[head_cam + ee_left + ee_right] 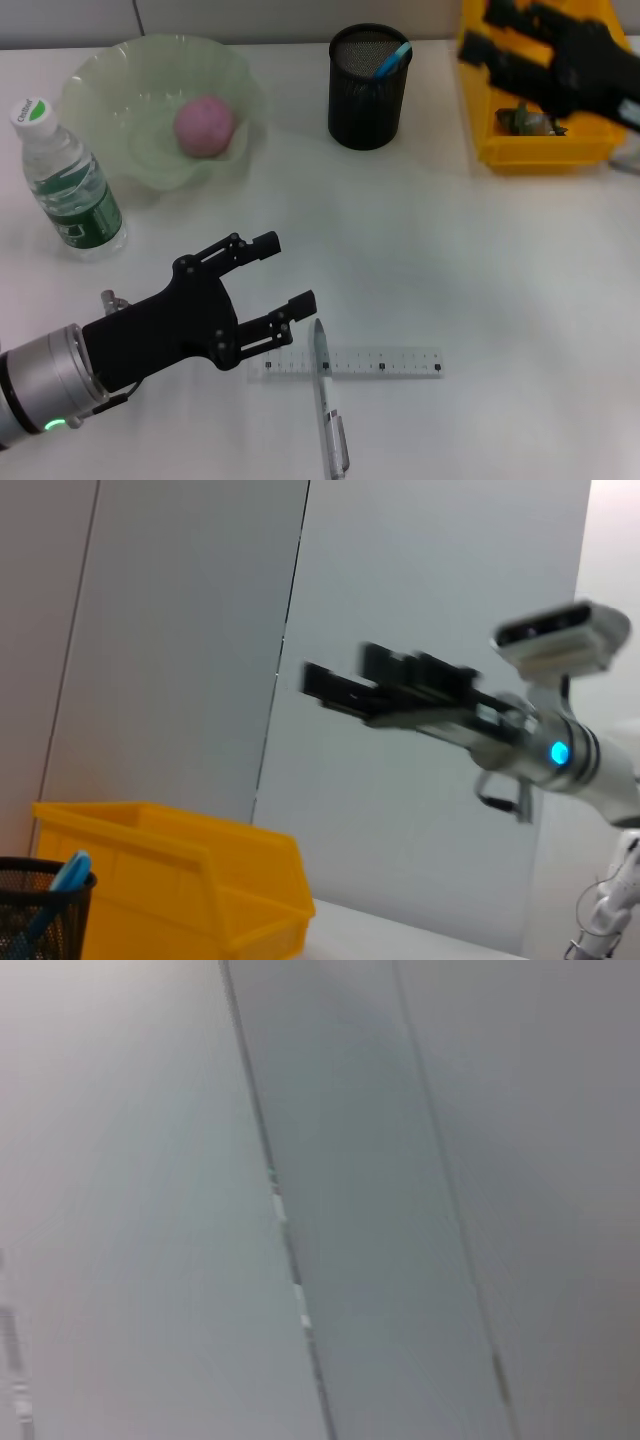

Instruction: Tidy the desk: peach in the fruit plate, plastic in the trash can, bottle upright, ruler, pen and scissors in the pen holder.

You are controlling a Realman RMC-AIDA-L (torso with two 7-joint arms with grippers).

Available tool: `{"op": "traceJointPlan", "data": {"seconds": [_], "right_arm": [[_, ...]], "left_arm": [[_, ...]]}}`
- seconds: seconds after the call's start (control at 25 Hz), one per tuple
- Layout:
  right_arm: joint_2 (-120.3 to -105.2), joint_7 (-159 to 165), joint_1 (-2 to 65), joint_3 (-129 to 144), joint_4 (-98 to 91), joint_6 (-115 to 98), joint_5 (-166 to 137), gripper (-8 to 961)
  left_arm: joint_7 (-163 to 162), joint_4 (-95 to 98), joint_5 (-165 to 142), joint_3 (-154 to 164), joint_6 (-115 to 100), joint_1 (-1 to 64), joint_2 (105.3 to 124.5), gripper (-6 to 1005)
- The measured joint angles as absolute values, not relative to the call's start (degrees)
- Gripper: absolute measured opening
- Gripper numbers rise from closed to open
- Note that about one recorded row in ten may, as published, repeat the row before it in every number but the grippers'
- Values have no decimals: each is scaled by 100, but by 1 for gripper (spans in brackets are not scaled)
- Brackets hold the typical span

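The left gripper (282, 271) hangs low over the desk with its fingers spread and nothing between them, just beside the pen (328, 400), which lies across the clear ruler (385, 362). Farther back, the bottle (68, 182) stands upright next to the fruit plate (105, 110), which holds the peach (205, 126). The mesh pen holder (369, 95) has something blue in it. The right gripper (478, 28) hovers above the yellow bin (540, 150), fingers parted and empty, with a crumpled scrap under it.
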State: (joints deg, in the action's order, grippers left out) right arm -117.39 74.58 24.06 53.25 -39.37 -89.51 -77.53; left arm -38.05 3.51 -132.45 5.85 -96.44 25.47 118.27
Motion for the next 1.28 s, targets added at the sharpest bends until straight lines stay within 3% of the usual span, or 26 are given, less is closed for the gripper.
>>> {"op": "traceJointPlan", "data": {"seconds": [0.32, 0.72, 1.04, 1.28], "right_arm": [[-11412, 6775, 2152, 5296, -3221, -10090, -8321, 669], [-11359, 6768, 2091, 5291, -3259, -10313, -9520, 668], [-11477, 7223, 2212, 5328, -3788, -10288, -10439, 667], [-11841, 8260, 2382, 5329, -4815, -9967, -11250, 666]], "left_arm": [[-3919, 540, -13245, 636, -9760, 2567, 11823, 784], [-4153, 1161, -13254, 1470, -9890, 2566, 11821, 784], [-4439, 1625, -13255, 1817, -9942, 2533, 11817, 784], [-4519, 1841, -13255, 1919, -10048, 2510, 11784, 784]]}}
